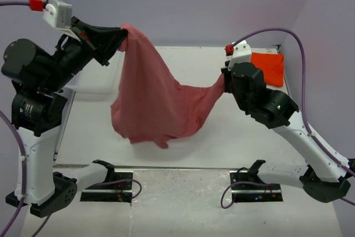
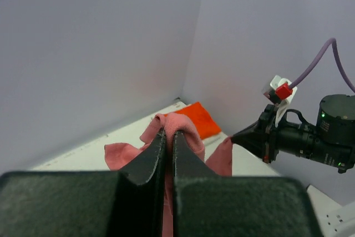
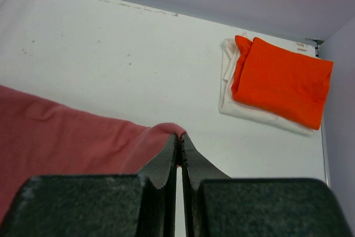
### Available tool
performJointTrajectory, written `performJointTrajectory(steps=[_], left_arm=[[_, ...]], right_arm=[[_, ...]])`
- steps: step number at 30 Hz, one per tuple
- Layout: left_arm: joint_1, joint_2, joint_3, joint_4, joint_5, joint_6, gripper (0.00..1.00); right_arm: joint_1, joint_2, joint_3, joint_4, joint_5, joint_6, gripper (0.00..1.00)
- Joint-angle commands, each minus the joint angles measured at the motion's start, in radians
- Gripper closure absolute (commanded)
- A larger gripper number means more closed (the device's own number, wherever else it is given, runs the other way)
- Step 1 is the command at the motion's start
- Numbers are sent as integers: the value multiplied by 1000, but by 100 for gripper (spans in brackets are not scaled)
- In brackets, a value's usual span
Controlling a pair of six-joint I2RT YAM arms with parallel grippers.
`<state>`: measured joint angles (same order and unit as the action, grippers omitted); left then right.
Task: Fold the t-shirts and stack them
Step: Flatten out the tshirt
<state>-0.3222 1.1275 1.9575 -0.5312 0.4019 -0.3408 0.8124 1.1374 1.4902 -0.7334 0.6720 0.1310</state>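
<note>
The rose-red t-shirt (image 1: 155, 95) hangs stretched between both arms, its lower part hanging free. My left gripper (image 1: 119, 40) is raised at the upper left, shut on one edge of this shirt (image 2: 183, 131). My right gripper (image 1: 223, 84) sits lower at the right, shut on another edge of the shirt (image 3: 83, 142). The folded orange t-shirt (image 1: 268, 67) lies in the far right corner, on top of a folded white t-shirt (image 3: 228, 90).
A white basket (image 1: 91, 81) stands at the left, partly behind the left arm. Purple walls close the table at the back and right. Arm bases (image 1: 105, 184) and cables lie along the near edge.
</note>
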Motion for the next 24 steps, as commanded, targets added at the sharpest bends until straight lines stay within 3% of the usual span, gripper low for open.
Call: performJointTrajectory(steps=[1,14,24], left_arm=[[-2,-8,-12,60,103,-49,100],[0,-75,165,69,193,-98,100],[0,-90,181,115,264,-158,100]], right_arm=[[-1,-10,39,19,41,-1,100],[1,2,31,3,38,10,100],[-1,4,35,2,23,16,100]])
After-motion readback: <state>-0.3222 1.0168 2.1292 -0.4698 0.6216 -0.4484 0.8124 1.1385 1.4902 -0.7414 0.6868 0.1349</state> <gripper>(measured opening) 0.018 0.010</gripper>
